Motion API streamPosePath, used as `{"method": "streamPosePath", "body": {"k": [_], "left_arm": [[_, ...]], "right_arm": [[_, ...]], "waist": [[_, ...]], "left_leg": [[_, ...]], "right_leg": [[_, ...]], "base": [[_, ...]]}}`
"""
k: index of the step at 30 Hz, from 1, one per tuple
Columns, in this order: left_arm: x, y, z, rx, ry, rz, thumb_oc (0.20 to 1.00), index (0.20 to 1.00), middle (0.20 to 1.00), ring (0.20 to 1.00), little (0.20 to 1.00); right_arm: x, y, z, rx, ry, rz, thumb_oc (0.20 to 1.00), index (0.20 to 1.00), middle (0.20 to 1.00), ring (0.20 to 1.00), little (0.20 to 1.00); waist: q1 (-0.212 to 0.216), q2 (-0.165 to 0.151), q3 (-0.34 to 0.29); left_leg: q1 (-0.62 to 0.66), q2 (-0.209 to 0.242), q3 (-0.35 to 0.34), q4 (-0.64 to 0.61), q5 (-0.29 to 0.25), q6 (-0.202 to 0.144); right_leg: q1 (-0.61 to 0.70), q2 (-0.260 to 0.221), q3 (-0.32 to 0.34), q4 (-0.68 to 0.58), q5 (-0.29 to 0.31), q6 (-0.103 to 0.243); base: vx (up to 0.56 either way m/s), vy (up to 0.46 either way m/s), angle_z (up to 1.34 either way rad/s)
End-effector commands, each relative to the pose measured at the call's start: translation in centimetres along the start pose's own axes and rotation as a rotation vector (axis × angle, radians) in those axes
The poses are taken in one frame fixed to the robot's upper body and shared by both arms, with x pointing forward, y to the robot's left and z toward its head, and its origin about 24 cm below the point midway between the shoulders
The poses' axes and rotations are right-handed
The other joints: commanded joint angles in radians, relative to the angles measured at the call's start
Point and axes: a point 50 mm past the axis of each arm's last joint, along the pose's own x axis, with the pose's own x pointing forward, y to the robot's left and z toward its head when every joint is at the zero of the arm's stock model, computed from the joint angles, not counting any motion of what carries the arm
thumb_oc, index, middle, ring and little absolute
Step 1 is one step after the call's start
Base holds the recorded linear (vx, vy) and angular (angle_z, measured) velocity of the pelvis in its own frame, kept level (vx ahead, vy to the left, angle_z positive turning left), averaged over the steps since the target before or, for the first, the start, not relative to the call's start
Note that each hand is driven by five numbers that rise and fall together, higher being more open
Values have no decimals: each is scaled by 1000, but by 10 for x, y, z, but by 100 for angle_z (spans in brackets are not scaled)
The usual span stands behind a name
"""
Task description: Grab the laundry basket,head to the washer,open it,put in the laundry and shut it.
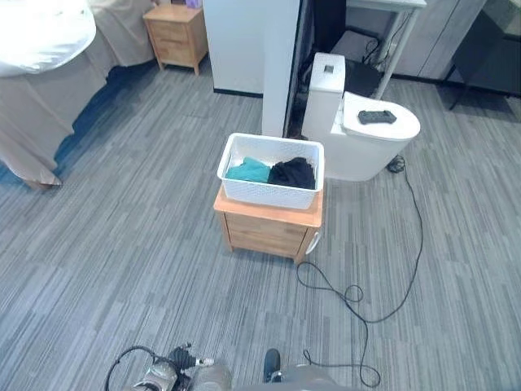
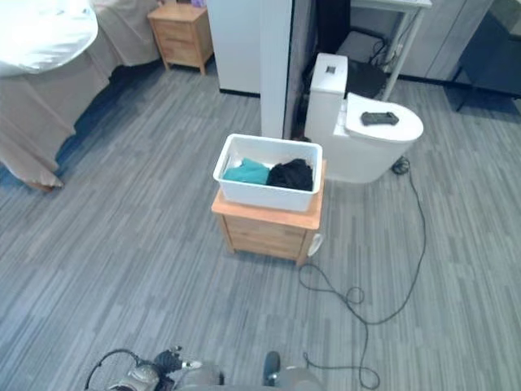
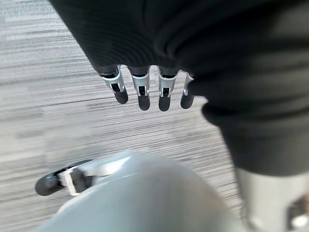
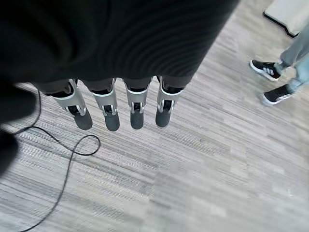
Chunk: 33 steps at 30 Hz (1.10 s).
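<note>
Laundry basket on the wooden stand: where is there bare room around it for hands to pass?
The laundry basket covers the wooden stand. Bare carpet lies on its left, toward the bed, and in front. Behind stands a white panel; on its right the toilet and a floor cable crowd it.

You are looking at a mock-up of a home, set up in one open room on grey striped carpet. At far left a bed with a beige skirt stands near a small wooden nightstand. A white toilet sits right on the carpet at far right, beside a white partition. In the middle a white laundry basket of clothes rests on a low wooden cabinet. A person's shoes show in the right wrist view.
</note>
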Motion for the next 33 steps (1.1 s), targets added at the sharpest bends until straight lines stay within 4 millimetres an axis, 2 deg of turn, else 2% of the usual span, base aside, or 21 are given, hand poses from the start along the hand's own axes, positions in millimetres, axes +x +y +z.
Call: {"method": "streamPosePath", "body": {"k": [1,3,5,7,8,10,12,14,15,16,17,18,19,21,22,23,24,28,33], "left_arm": [[-1,-8,-4,-44,0,-1,1000,1000,1000,1000,1000],[-1,-6,-9,-33,13,3,1000,1000,1000,1000,1000],[-2,-7,-14,-7,28,-3,1000,1000,1000,1000,1000],[-5,-8,-31,23,84,-8,1000,1000,1000,1000,1000],[-6,-6,-33,15,95,5,1000,1000,1000,1000,1000],[-8,-6,-41,1,120,2,1000,1000,1000,1000,1000],[-8,-6,-43,28,124,-6,1000,1000,1000,1000,1000],[-7,-3,-40,45,108,3,1000,1000,1000,1000,1000],[-6,-2,-35,55,92,3,1000,1000,1000,1000,1000],[-5,0,-29,65,71,4,1000,1000,1000,1000,1000],[-4,-1,-24,92,53,-4,1000,1000,1000,1000,1000],[-3,0,-19,119,39,-8,1000,1000,1000,1000,1000],[-3,1,-15,142,27,-7,1000,1000,1000,1000,1000],[-3,1,-16,158,32,-6,1000,1000,1000,1000,1000],[-3,1,-17,155,35,-4,1000,1000,1000,1000,1000],[-2,-3,-10,203,9,-34,1000,1000,1000,1000,1000],[-3,-5,-17,173,34,-27,1000,1000,1000,1000,1000],[-6,-6,-31,90,68,-19,1000,1000,1000,1000,1000],[-8,-9,-39,72,90,-25,1000,1000,1000,1000,1000]], "right_arm": [[-3,-22,-26,14,67,-75,1000,1000,1000,1000,1000],[-4,-27,-22,8,45,-90,1000,1000,1000,1000,1000],[-4,-31,-11,8,7,-106,1000,1000,1000,1000,1000],[-2,-14,37,-24,-139,-42,1000,1000,1000,1000,1000],[-2,-7,48,-22,-173,-30,1000,1000,1000,1000,1000],[-2,-2,55,-15,-192,-25,1000,1000,1000,1000,1000],[-3,0,63,-25,-225,-28,1000,1000,1000,1000,1000],[-5,2,75,-64,-265,-26,1000,1000,1000,1000,1000],[-6,4,81,-95,-289,-18,1000,1000,1000,1000,1000],[-7,6,86,-119,-309,-15,1000,1000,1000,1000,1000],[-8,6,90,-131,-324,-20,1000,1000,1000,1000,1000],[-8,7,92,-127,-333,-18,1000,1000,1000,1000,1000],[-8,9,91,-123,-334,-12,1000,1000,1000,1000,1000],[-7,13,86,-125,-318,-3,1000,1000,1000,1000,1000],[-7,14,85,-133,-313,1,1000,1000,1000,1000,1000],[-5,15,74,-199,-273,4,1000,1000,1000,1000,1000],[-4,16,71,-155,-257,8,1000,1000,1000,1000,1000],[-3,14,61,-122,-227,5,1000,1000,1000,1000,1000],[-3,9,63,-68,-237,-20,1000,1000,1000,1000,1000]], "waist": [[12,9,-5],[34,28,-16],[47,35,-26],[72,41,-62],[83,31,-74],[82,13,-92],[84,-4,-105],[81,6,-91],[76,15,-78],[69,29,-59],[59,47,-45],[42,52,-39],[33,54,-40],[27,55,-40],[26,52,-39],[9,37,-32],[22,26,-56],[35,27,-96],[35,33,-101]], "left_leg": [[119,9,26,-374,58,59],[75,84,15,-625,134,42],[82,104,7,-712,184,24],[122,80,-26,-674,174,38],[102,52,-29,-622,162,49],[107,22,-15,-581,116,75],[129,-12,21,-558,70,110],[176,-27,32,-577,56,133],[212,-30,32,-597,53,143],[241,-27,30,-615,53,157],[256,-22,16,-624,53,163],[278,-29,-3,-640,54,164],[302,-34,-9,-656,51,165],[343,-26,10,-673,34,153],[358,-23,18,-674,23,144],[365,-32,5,-645,-16,133],[372,-41,-3,-621,-26,128],[401,-29,-1,-651,-20,114],[414,-15,-13,-655,-25,103]], "right_leg": [[53,-53,26,-37,59,102],[105,-54,26,-60,23,124],[153,-77,35,-72,8,143],[192,-110,50,-53,-17,166],[196,-137,56,-28,-23,176],[185,-171,92,11,-17,187],[129,-219,116,128,79,205],[55,-228,121,260,193,201],[20,-229,113,330,239,197],[-15,-221,97,413,260,193],[-57,-173,111,478,239,186],[-91,-116,137,506,185,182],[-107,-91,126,475,151,175],[-111,-126,28,348,100,169],[-115,-143,-13,260,100,170],[-98,-149,-2,117,113,178],[-26,-152,17,66,111,183],[33,-144,-6,0,114,179],[58,-131,-7,-23,98,168]], "base": [[300,122,-14],[442,196,-34],[469,217,-28],[497,276,-38],[437,278,-51],[375,286,-45],[294,298,-45],[230,254,-29],[208,284,-53],[182,264,-26],[186,205,-5],[238,156,21],[284,105,32],[258,31,32],[292,-112,-12],[328,-181,-19],[303,-179,0],[139,-95,24],[71,-89,-5]]}}
